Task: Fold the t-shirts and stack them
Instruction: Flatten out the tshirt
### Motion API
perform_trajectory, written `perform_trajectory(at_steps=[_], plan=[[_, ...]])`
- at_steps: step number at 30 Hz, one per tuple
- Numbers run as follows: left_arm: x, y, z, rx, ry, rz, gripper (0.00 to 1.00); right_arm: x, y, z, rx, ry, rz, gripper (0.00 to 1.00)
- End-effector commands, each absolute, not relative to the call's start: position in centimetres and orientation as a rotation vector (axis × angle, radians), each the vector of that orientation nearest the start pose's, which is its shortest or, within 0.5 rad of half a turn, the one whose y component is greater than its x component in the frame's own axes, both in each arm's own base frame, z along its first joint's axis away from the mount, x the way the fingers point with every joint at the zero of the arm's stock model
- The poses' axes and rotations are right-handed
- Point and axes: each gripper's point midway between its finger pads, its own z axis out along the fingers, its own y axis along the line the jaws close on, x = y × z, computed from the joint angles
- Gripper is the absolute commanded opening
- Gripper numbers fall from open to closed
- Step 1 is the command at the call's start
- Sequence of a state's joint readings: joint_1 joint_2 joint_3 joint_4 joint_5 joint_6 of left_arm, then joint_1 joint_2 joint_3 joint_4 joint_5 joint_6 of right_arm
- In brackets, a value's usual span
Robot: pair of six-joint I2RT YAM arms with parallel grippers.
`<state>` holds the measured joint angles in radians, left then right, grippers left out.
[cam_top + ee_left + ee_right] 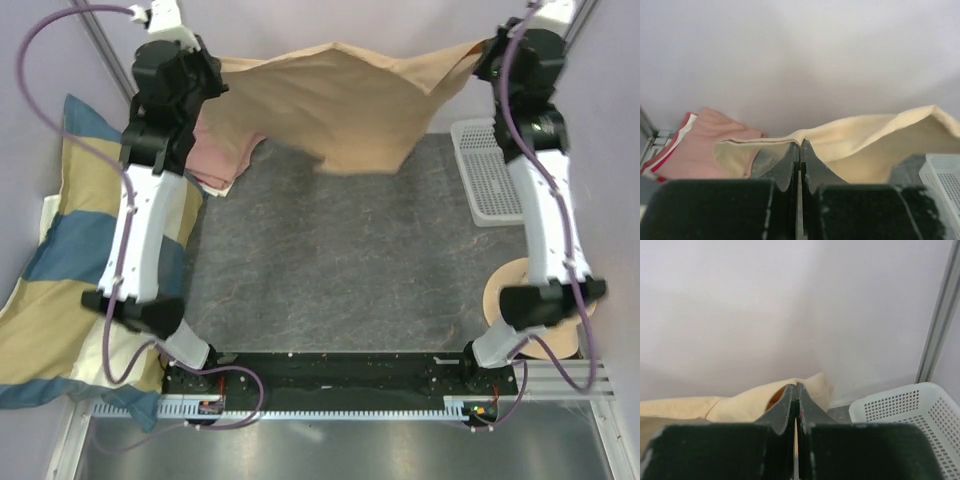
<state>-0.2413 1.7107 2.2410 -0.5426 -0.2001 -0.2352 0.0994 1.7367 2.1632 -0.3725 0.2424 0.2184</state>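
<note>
The tan t-shirt (345, 100) hangs stretched in the air across the far side of the table, held at both upper corners. My left gripper (205, 68) is shut on its left corner; the cloth edge shows pinched at the tips in the left wrist view (800, 142). My right gripper (488, 52) is shut on its right corner, with tan cloth (740, 402) bunched at the tips (798, 385). The salmon-pink t-shirt (222, 152) lies crumpled on the mat at the far left, under the tan one; it also shows in the left wrist view (700, 145).
A striped blue, yellow and cream pillow (60, 280) lies along the left edge. A white perforated basket (490, 180) stands at the right, also in the right wrist view (900, 410). A round beige hat-like thing (505, 290) sits near the right arm's base. Walls close behind.
</note>
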Motion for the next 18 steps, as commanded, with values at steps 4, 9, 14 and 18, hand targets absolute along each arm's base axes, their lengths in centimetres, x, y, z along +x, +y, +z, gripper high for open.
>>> perform_trajectory(at_steps=[4,9,14,18], plan=[[37.1,-6.3,46.6,-0.215,1.568,-0.235,0.02,42.1,3.0,46.9,0.265,1.49,0.223,0.0],[35.0,-6.4,35.7,-0.267,1.745,-0.258,0.02,39.4,3.1,34.3,0.316,1.722,0.225,0.0],[33.1,-5.8,20.4,-0.416,1.97,-0.217,0.02,36.6,4.3,23.7,0.353,1.922,0.281,0.0],[30.8,-5.3,13.5,-0.506,2.085,-0.184,0.02,33.4,4.3,19.0,0.389,2.025,0.278,0.0]])
